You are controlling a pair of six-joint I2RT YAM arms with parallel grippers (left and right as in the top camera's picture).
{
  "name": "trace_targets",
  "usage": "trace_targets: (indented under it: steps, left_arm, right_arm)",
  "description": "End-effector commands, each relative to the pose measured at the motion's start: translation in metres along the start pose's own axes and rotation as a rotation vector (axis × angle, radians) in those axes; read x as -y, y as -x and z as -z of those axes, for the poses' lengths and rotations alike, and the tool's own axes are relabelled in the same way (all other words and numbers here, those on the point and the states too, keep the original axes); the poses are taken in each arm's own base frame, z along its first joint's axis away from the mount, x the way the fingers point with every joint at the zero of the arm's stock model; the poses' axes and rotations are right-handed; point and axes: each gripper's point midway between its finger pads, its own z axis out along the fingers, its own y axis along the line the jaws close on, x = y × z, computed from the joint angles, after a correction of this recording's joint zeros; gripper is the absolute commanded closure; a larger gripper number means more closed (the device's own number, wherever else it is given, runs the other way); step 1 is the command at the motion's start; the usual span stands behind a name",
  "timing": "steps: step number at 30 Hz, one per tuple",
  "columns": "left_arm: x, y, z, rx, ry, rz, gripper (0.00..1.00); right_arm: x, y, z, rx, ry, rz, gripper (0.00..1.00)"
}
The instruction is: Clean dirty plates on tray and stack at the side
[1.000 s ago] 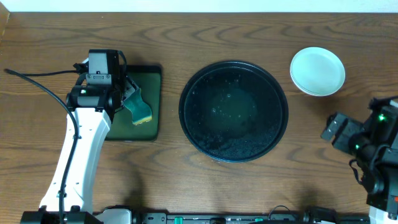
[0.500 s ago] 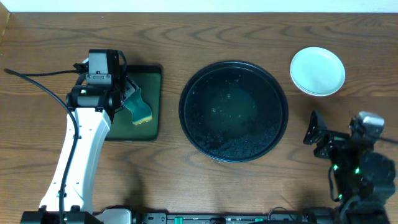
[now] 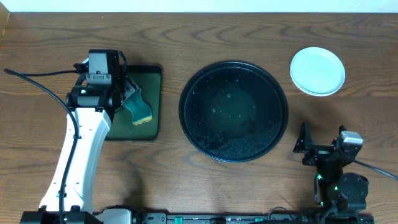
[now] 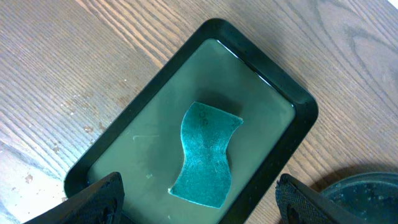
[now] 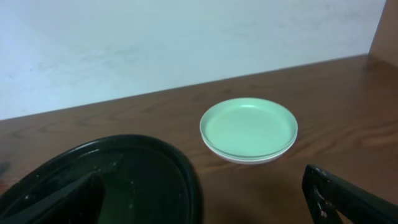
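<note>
While the tray (image 3: 233,118) lies in the middle of the counter (image 3: 249,31) seen from overhead, the plates (image 3: 317,71) stand stacked at its 2 o'clock. From the left wrist, the left gripper (image 4: 199,196) hangs wide open over a sponge (image 4: 205,155). From the right wrist, the right gripper (image 5: 202,186) is wide open too, with the plates at 12 o'clock.

Table (image 3: 205,31): brown wood with a strong wavy grain. It fills your overhead view from side to side.
Wall (image 5: 155,43): plain and pale, rising straight behind the table's far edge in your right wrist view.
Panel (image 5: 387,25): brown wood, upright, at that view's right edge.
Light: soft and even, leaving you only faint shadows on the table.
</note>
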Motion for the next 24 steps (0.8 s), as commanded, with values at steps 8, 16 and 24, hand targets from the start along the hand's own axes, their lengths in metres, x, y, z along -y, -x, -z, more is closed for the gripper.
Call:
trace_targets:
  steps: [8, 16, 24]
  left_arm:
    - [0.001, 0.007, 0.002, 0.016, 0.001, 0.0, 0.21]
    - [0.001, 0.007, 0.002, 0.016, 0.001, 0.0, 0.21]
    - [0.001, 0.007, 0.002, 0.016, 0.001, 0.0, 0.21]
  right_arm:
    - [-0.007, -0.02, -0.008, 0.124, 0.069, 0.07, 0.01]
    - [-0.017, -0.043, -0.009, 0.04, 0.12, 0.204, 0.01]
    - [-0.006, -0.041, -0.01, 0.046, 0.074, 0.26, 0.01]
